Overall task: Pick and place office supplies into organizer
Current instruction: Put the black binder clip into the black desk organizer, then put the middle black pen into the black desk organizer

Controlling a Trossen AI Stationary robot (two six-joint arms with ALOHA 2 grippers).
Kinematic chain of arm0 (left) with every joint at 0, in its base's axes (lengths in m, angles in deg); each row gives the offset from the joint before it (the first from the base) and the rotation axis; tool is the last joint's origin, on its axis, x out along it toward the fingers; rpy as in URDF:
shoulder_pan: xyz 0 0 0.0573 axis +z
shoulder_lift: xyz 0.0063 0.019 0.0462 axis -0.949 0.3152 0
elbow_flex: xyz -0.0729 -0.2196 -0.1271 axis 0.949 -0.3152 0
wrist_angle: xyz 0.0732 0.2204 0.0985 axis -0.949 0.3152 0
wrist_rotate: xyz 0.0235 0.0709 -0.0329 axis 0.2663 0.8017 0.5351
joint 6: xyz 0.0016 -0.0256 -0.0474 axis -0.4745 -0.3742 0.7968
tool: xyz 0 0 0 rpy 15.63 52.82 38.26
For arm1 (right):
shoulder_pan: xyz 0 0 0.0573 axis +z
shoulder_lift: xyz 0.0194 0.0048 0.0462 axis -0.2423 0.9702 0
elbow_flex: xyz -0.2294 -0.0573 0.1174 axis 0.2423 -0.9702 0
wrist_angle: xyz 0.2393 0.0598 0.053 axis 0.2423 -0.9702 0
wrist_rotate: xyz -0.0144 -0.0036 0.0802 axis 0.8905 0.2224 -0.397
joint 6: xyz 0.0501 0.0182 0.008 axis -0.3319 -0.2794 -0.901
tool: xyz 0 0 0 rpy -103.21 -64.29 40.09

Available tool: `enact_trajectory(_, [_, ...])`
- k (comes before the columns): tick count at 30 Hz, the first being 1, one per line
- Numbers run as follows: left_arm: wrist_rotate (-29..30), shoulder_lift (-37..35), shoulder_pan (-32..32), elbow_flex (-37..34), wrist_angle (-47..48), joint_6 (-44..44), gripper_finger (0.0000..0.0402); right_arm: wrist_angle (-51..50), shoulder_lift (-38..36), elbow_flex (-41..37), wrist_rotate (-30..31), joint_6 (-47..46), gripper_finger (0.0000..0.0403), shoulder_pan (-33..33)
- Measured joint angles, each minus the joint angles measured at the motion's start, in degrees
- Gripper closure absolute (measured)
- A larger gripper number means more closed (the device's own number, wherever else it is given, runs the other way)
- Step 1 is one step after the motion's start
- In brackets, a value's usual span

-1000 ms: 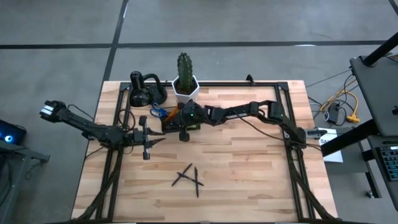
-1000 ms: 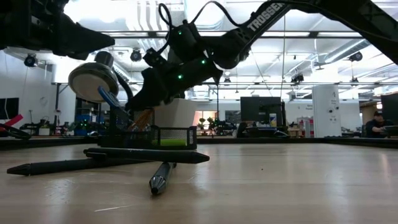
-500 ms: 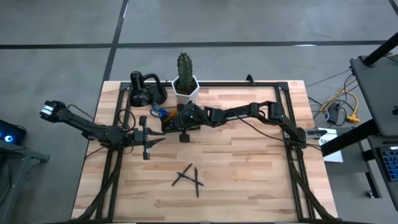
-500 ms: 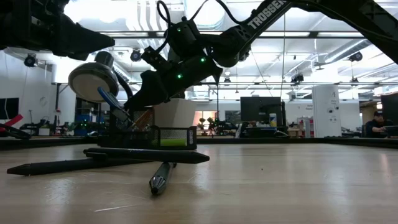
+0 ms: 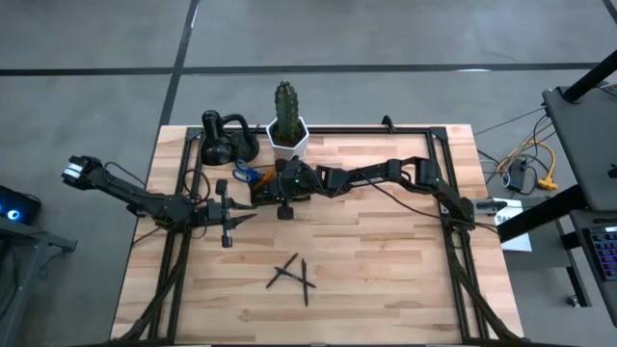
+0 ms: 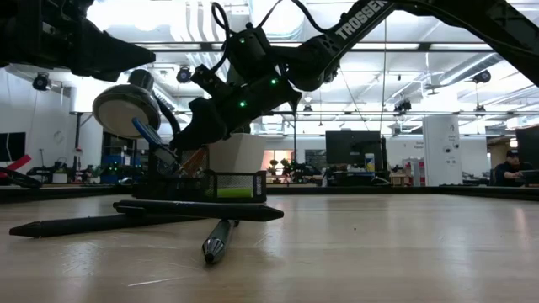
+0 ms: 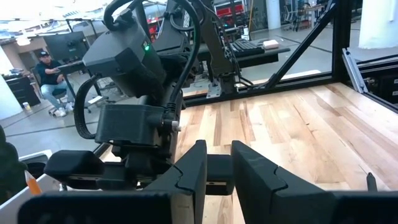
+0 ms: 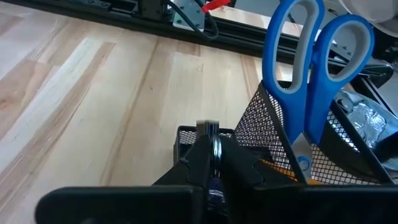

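Right gripper (image 8: pixel 212 155) hangs over the organizer (image 8: pixel 292 146), fingers pinched on a small silvery clip, likely lining up a drop. Scissors (image 8: pixel 309 68) stand just beside it. Left gripper (image 5: pixel 227 214) waits empty, fingers slightly apart; pens (image 5: pixel 292 274) well apart from both.

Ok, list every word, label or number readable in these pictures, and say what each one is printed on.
"TROSSEN": white letters along the right arm's link in the low view; the word's end is hard to make out.
Paper sheet beside the table in the high view: dark print, too small to read.
Blue-handled scissors, mesh organizer, pens: no readable text.
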Motion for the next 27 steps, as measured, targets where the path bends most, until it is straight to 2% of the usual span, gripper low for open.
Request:
enact_trajectory(13, [0.0, 0.0, 0.0, 0.0, 0.0, 0.0, 0.0343, 0.0, 0.0, 0.0, 1.0, -0.2, 0.0338, 0.0])
enact_trajectory(21, [0.0, 0.0, 0.0, 0.0, 0.0, 0.0, 0.0343, -0.1, -0.8, 0.0, 0.6, -2.6, 0.0325, 0.4])
enact_trajectory(27, [0.0, 0.0, 0.0, 0.0, 0.0, 0.0, 0.0343, -4.5, -3.3, 0.0, 0.4, -1.3, 0.0317, 2.4])
